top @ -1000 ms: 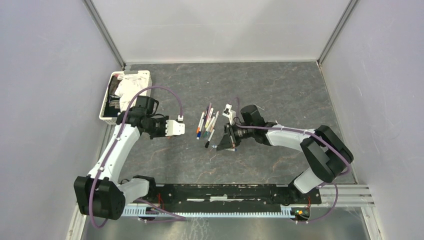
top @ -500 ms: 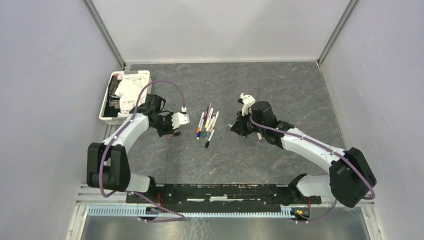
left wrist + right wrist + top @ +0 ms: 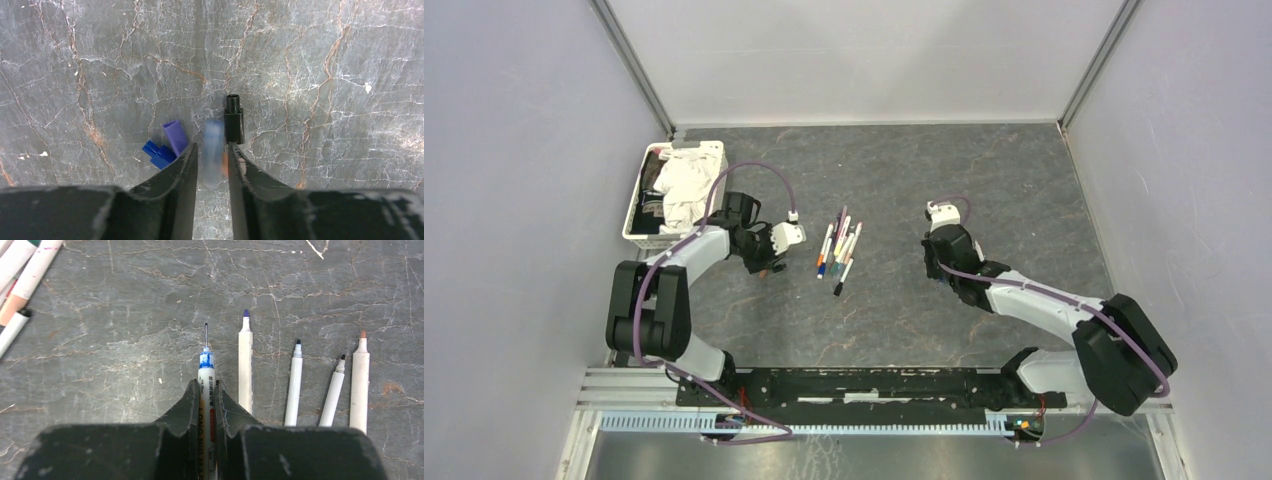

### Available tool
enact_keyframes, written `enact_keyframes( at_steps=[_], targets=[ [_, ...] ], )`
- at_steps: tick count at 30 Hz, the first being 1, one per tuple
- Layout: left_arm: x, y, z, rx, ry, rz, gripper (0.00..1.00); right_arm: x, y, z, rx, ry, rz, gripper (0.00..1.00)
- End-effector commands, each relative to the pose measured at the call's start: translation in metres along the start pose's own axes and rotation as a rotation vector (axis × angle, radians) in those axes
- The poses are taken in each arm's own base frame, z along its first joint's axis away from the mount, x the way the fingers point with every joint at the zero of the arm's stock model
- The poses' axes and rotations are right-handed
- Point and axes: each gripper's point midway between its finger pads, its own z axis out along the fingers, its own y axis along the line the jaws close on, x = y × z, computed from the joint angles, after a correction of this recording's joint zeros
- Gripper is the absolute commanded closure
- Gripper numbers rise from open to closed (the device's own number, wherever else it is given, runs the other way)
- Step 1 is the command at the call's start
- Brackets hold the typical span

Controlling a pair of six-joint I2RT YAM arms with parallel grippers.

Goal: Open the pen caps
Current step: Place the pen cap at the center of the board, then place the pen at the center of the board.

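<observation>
In the left wrist view my left gripper (image 3: pixel 212 147) hangs just above the table with its jaws slightly apart. A blurred light blue pen cap (image 3: pixel 214 152) is loose between them. A blue cap (image 3: pixel 157 153), a purple cap (image 3: pixel 175 137) and a black cap (image 3: pixel 234 120) lie by the fingertips. My right gripper (image 3: pixel 206 385) is shut on an uncapped blue-tipped pen (image 3: pixel 205 362), held low beside several uncapped white pens (image 3: pixel 245 365). In the top view the left gripper (image 3: pixel 766 267) is left of the capped pen pile (image 3: pixel 839 245) and the right gripper (image 3: pixel 941 268) is to its right.
A white tray (image 3: pixel 638 200) of white cloth stands at the back left, just behind my left arm. A few capped pens (image 3: pixel 30 270) reach into the top left corner of the right wrist view. Grey walls close in the table on three sides.
My right gripper has carried the pen to the right, away from the pile, and lowered it beside the uncapped pens. My left gripper has settled over the loose caps, and the light blue cap is dropping free.
</observation>
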Motion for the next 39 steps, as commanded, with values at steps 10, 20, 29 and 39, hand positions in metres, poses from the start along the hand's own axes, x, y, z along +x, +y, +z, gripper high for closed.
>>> enact_keyframes(
  at_steps=[10, 20, 29, 39],
  targets=[
    [-0.043, 0.007, -0.046, 0.002, -0.094, -0.088, 0.26, -0.028, -0.026, 0.01, 0.121, -0.103, 0.049, 1.0],
    [-0.076, 0.027, -0.098, -0.05, -0.151, -0.232, 0.18, -0.01, -0.061, 0.02, 0.214, -0.066, 0.071, 0.98],
    [-0.08, 0.024, -0.138, -0.111, -0.132, -0.234, 0.17, 0.016, -0.063, 0.033, 0.204, 0.014, 0.06, 0.84],
    [-0.092, 0.021, -0.157, -0.146, -0.181, -0.262, 0.03, 0.03, -0.058, 0.036, 0.154, 0.053, 0.071, 0.71]
  ],
)
